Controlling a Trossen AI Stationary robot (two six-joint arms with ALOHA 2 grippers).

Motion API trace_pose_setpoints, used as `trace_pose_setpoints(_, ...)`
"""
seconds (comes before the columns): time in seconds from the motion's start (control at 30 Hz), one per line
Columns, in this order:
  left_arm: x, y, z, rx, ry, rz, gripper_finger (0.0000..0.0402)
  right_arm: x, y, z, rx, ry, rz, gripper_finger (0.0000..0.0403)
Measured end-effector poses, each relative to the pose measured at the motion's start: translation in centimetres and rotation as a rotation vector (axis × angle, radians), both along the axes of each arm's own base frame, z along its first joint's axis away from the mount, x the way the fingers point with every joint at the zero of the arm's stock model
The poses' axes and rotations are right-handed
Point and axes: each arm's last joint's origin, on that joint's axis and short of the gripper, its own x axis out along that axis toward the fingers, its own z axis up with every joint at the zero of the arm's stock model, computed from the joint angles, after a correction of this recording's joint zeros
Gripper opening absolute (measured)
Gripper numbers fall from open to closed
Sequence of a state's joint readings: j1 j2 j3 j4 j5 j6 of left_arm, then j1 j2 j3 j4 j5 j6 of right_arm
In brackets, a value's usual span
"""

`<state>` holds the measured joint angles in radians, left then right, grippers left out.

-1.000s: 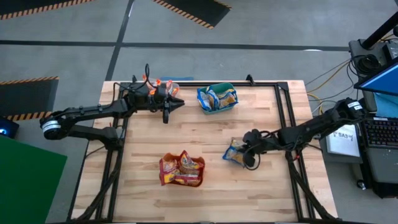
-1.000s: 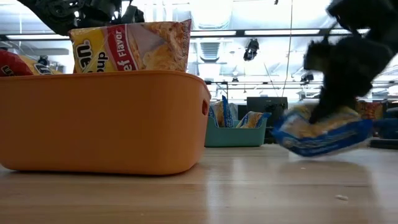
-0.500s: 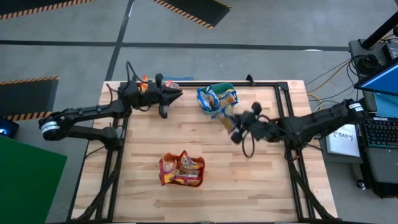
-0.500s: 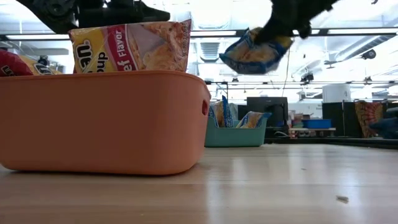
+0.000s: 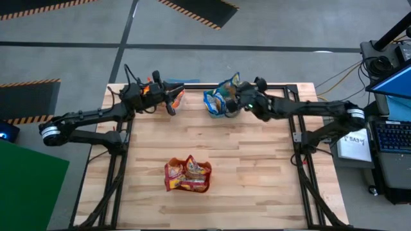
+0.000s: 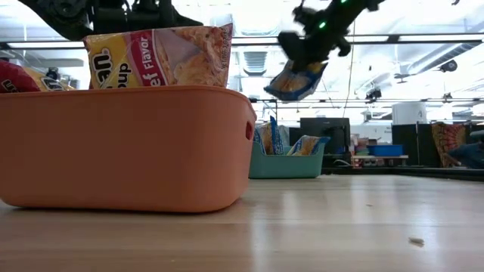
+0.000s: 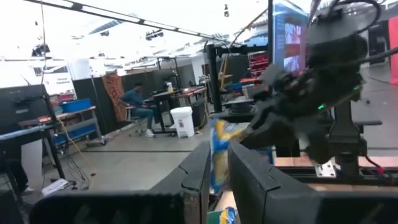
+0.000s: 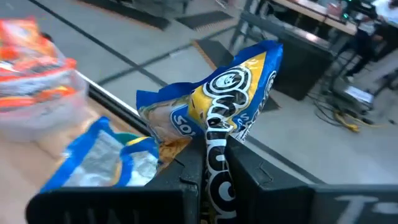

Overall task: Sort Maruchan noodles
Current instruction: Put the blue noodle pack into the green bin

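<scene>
Two red packets (image 5: 187, 174) fill the orange tub (image 6: 128, 147) nearest us. Farther back, our right gripper (image 5: 239, 97) pinches a blue packet (image 8: 214, 109) between its fingers, hanging in the air over the teal tub (image 5: 224, 102). Our left gripper (image 5: 172, 102) waits pressed together beside the clear tub (image 8: 37, 93).

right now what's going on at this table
The robot is sorting ramen packets into tubs by colour. The right gripper has its fingers shut on a blue packet and holds it in the air above the teal tub, which already has blue packets in it. The left gripper is shut and empty, waiting near the clear tub at the table's far left corner. Red packets fill the orange tub nearer the front.
</scene>
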<state>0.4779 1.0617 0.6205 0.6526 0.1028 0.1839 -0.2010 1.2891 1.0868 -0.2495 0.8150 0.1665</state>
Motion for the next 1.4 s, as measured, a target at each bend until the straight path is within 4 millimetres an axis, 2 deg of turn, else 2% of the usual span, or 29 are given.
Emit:
trace_pose_setpoints(0.23,-0.1,-0.1,0.0,0.033,0.024,0.008,0.0039,3.1,-3.7,-2.6,0.125,0.217,-0.141,0.0037)
trace_pose_setpoints(0.4,-0.2,-0.1,0.1,0.046,0.023,0.013,0.0039,5.2,-4.7,-5.0,0.191,0.332,-0.196,0.0037)
trace_pose_setpoints(0.67,-0.2,-0.1,0.1,0.058,0.027,0.015,0.0039,7.9,-5.7,-7.2,0.210,0.350,-0.213,0.0038)
trace_pose_setpoints(0.87,-0.2,-0.1,0.1,0.058,0.027,0.015,0.0039,8.4,-6.0,-8.4,0.232,0.354,-0.230,0.0038)
trace_pose_setpoints(1.27,-0.2,-0.1,0.1,0.058,0.027,0.015,0.0039,8.2,-6.0,-8.5,0.348,0.344,-0.159,0.0038)
trace_pose_setpoints(1.4,-0.2,-0.1,0.1,0.058,0.027,0.014,0.0039,8.2,-6.0,-8.5,0.350,0.334,-0.168,0.0020)
